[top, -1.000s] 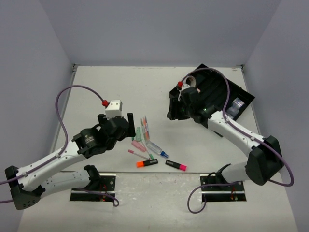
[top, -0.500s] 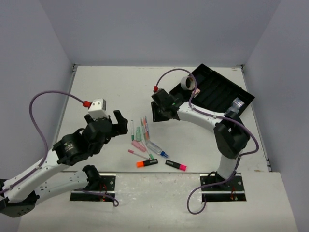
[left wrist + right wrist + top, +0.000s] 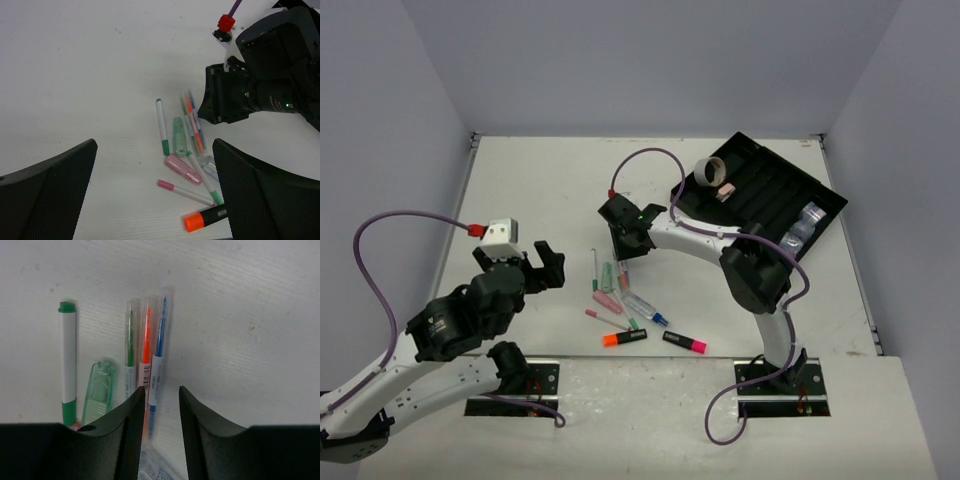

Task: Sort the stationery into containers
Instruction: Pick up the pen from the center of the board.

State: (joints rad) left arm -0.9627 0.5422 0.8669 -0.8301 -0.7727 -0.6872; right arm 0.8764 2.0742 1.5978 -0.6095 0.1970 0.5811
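**Stationery:** blue pen point(image 3: 159, 350), orange pen point(image 3: 146, 340) and green pen point(image 3: 130, 340) lie side by side on the table point(image 3: 240, 300).
**Right gripper** point(image 3: 162, 405): jaws narrowly parted and gripping nothing. The blue pen's end shows in the gap. A white marker point(image 3: 67, 355) lies beside one finger. The arm reaches low across the table, with the tray point(image 3: 790, 190) well behind it.
**Left gripper** point(image 3: 154, 150): spread wide, empty, raised near the pens.

Black tray point(image 3: 775, 185) with long slots sits angled at 2 o'clock. Grey tape ring point(image 3: 710, 172) and pink eraser point(image 3: 726, 190) are at its left end, shiny cubes point(image 3: 802, 222) by its right corner. Loose pens point(image 3: 162, 126), orange-tipped highlighter point(image 3: 624, 339) and pink-tipped highlighter point(image 3: 686, 343) are scattered flat around 6.
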